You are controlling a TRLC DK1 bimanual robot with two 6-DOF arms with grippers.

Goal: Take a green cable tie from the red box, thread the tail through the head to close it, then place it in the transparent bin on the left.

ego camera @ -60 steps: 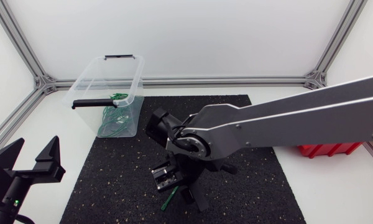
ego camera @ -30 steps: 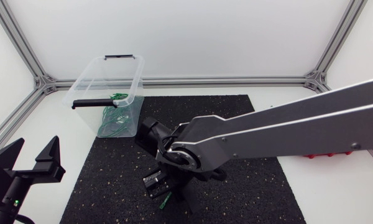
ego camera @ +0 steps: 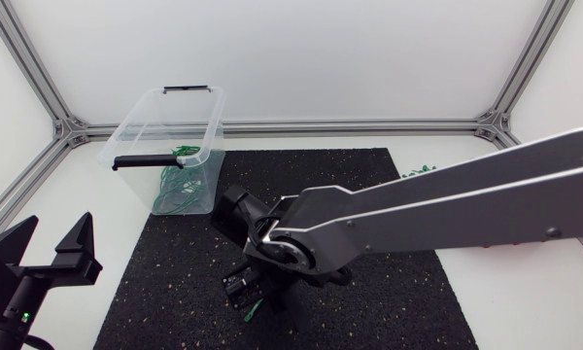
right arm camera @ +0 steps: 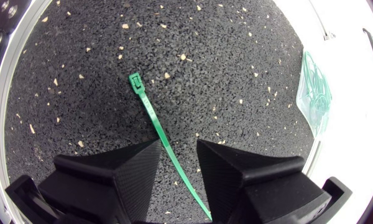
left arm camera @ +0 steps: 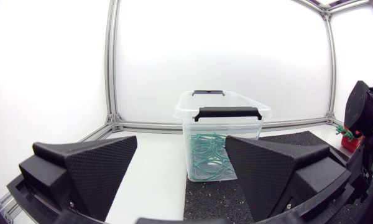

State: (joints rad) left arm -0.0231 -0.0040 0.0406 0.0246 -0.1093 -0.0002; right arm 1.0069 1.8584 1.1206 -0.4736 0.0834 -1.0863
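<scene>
A green cable tie [right arm camera: 154,121] lies flat on the black mat, its head ahead of my right gripper [right arm camera: 179,148]. Its tail runs back between the two fingers, which straddle it with a gap on each side, so the gripper is open. In the head view the right gripper [ego camera: 248,290] is low over the mat's front middle, and a bit of the tie [ego camera: 252,311] shows beside it. The transparent bin [ego camera: 170,146], with closed green ties inside, stands at the back left. My left gripper [ego camera: 49,258] sits open at the front left. The red box [left arm camera: 350,140] shows in the left wrist view.
The right arm [ego camera: 447,209] spans the mat [ego camera: 175,272] from the right edge and hides most of the red box from above; green ties [ego camera: 423,171] peek out behind it. The bin [left arm camera: 219,140] is ahead of the left gripper [left arm camera: 181,177]. Aluminium frame posts stand at the corners.
My right gripper has moved left and toward the front edge, lower over the tie, and its fingers have drawn closer around the tail. The left arm has not moved.
</scene>
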